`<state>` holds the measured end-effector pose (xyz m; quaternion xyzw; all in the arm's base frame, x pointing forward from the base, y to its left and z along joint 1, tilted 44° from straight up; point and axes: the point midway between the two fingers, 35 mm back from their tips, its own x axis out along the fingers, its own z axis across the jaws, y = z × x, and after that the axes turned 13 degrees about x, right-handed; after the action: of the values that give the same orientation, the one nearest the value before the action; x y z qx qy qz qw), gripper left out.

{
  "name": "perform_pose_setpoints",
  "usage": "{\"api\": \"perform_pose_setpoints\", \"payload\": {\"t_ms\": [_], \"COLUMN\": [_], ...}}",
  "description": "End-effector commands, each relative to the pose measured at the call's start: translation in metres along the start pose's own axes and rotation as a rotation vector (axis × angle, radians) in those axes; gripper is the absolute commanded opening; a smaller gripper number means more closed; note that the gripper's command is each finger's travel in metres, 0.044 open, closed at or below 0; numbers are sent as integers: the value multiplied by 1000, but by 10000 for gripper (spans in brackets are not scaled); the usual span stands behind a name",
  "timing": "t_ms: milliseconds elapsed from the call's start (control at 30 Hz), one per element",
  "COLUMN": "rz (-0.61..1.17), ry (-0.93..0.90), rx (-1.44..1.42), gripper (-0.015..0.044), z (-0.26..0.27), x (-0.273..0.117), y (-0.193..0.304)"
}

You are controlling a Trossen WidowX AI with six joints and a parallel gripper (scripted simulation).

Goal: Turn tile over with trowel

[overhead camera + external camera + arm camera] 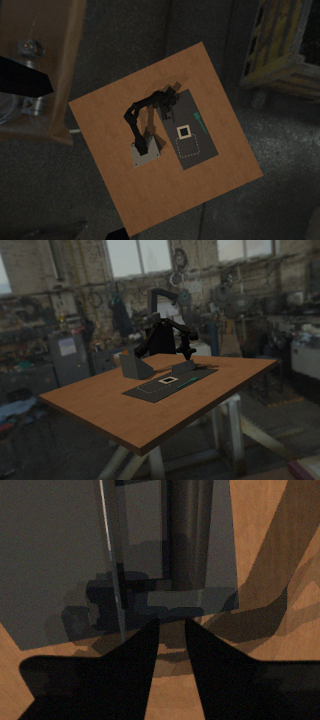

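Note:
The tile lies flat, dark square within a cream border facing up, overlapping one edge of the dashed outline. A grey trowel stands on its blade's long edge on the mat; in the wrist view its thin blade edge and dark bar handle show. My gripper points down above the trowel's far end, partly open, with a narrow gap and nothing between the fingertips. In the top view the arm hides the fingertips and part of the trowel.
A green spatula-like tool lies flat along the mat's outer long edge. The arm's grey base block stands on the wooden table beside the mat. The arm's shadow falls over the mat's far end.

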<state>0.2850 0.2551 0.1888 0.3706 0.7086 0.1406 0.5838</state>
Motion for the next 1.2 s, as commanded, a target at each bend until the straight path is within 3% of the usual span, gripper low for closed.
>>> {"api": "perform_pose_setpoints", "payload": {"t_ms": [0, 1167], "rz": [7, 7], "ry": [1, -2], "rx": [-9, -12], "gripper": [100, 100], "z": [5, 72], "x": [2, 2], "y": [3, 17]}}
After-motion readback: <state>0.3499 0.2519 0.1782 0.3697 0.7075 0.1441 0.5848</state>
